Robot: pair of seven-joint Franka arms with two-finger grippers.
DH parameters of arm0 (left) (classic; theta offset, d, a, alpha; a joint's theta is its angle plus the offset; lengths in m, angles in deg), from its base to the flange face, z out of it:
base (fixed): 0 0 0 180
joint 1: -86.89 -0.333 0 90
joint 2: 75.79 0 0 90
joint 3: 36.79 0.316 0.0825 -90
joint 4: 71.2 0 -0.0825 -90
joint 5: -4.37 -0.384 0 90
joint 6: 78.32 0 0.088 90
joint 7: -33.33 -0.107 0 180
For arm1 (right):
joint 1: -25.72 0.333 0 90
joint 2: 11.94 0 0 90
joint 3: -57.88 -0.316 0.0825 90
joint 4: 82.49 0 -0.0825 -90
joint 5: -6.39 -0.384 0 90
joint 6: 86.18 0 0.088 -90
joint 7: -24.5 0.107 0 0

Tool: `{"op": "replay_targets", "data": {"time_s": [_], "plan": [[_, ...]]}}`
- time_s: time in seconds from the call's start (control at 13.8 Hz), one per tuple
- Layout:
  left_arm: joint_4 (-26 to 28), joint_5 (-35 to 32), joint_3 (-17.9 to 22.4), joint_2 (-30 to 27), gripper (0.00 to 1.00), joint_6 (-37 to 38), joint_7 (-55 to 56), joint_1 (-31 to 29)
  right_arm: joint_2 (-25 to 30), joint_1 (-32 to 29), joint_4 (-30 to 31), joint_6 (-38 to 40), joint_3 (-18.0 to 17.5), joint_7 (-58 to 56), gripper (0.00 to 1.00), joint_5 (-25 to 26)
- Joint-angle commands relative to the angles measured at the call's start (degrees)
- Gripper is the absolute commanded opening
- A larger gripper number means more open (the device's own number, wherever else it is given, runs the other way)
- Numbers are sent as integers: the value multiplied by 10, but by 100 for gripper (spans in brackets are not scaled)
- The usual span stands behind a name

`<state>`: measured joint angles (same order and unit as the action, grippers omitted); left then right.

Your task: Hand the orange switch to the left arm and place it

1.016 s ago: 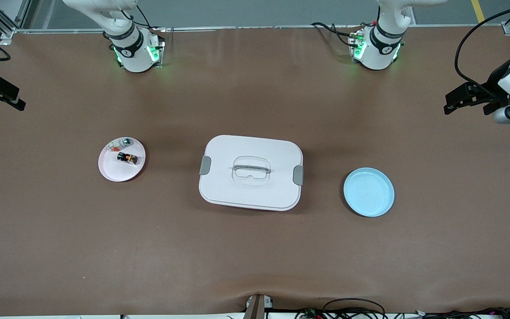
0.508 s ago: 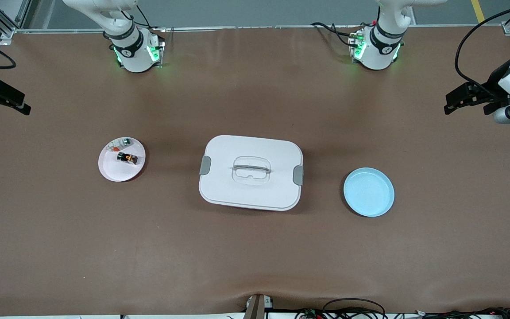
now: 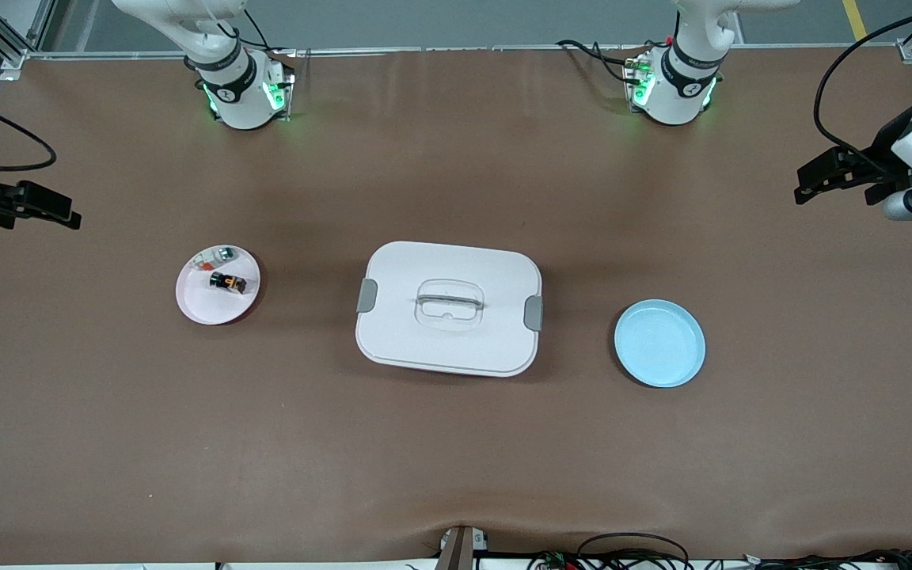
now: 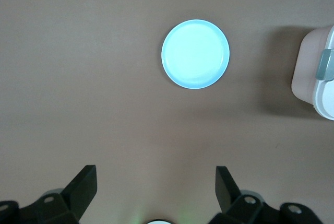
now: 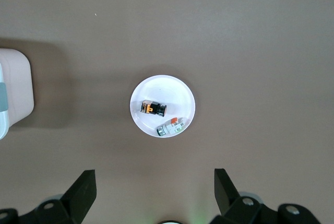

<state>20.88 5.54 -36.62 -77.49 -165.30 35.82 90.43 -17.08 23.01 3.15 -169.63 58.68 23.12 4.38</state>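
Right hand (image 5: 155, 192) spread, aloft; orange switch (image 5: 153, 108) apart, on plate (image 5: 183, 96).

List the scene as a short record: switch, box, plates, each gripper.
switch: orange switch lying on the white plate, beside a whitish part
box: box shut, mid-table between the plates
blue plate: blue plate bare, toward the left arm's end
left gripper: left gripper open, over the table's end
right gripper: right gripper open, above the white plate
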Motion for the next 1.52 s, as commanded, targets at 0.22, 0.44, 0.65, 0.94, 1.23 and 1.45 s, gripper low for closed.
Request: {"op": "replay_targets", "data": {"time_s": [0.22,0.44,0.65,0.94,1.23,1.45], "plan": [[-5,-3,-1,-1,100,11,-8,-4,-50,-23,-5,-6,-1,1,100,6],[-5,-3,0,0,100,11,-7,-3,-53,-22,0,-34,-3,-2,100,18],[-6,-2,0,0,100,11,-6,-4,-61,-21,24,-60,-2,2,100,19],[-5,-2,0,0,100,11,-6,-4,-58,-20,110,-137,-2,9,100,19],[-5,-2,0,0,100,11,-6,-4,-49,-20,180,-204,-2,12,100,18],[-5,-1,0,0,100,11,-6,-4,-28,0,253,-268,-6,71,100,18]]}}
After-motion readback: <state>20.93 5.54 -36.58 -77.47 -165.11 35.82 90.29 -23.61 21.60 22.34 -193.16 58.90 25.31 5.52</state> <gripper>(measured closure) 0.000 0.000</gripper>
